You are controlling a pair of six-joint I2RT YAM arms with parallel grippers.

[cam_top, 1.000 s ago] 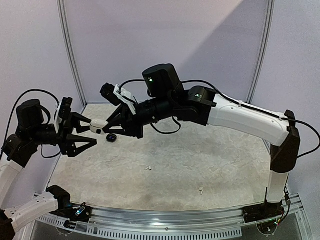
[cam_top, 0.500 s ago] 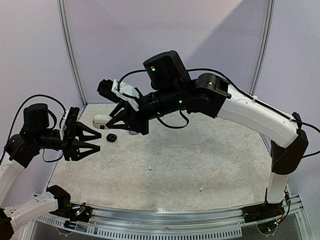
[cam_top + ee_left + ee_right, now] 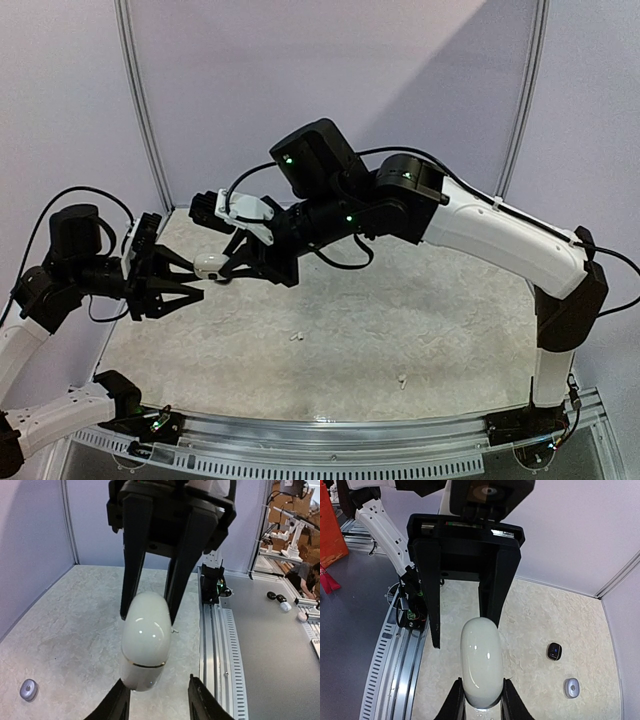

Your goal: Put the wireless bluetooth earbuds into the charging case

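Observation:
My right gripper (image 3: 220, 266) is shut on a white pebble-like charging case (image 3: 210, 265) and holds it in the air over the table's far left. In the right wrist view the case (image 3: 481, 662) sits gripped between my right gripper's (image 3: 481, 690) fingers. My left gripper (image 3: 193, 282) is open and faces it. In the left wrist view the case's free end (image 3: 146, 645) lies between my left gripper's (image 3: 157, 682) spread fingers, close to the left one. A small black bud (image 3: 554, 651) and a silvery-grey bud (image 3: 571, 687) lie on the table. Two white buds (image 3: 296, 336) (image 3: 402, 379) lie nearer the front.
The silvery-grey bud also shows in the left wrist view (image 3: 28, 689). A metal rail (image 3: 330, 432) runs along the table's front edge. A wall post (image 3: 145, 130) and purple walls close the back and left.
My right gripper has carried the case down and toward my left gripper, so its end now lies between the left fingers. My left gripper has closed partway but is still open.

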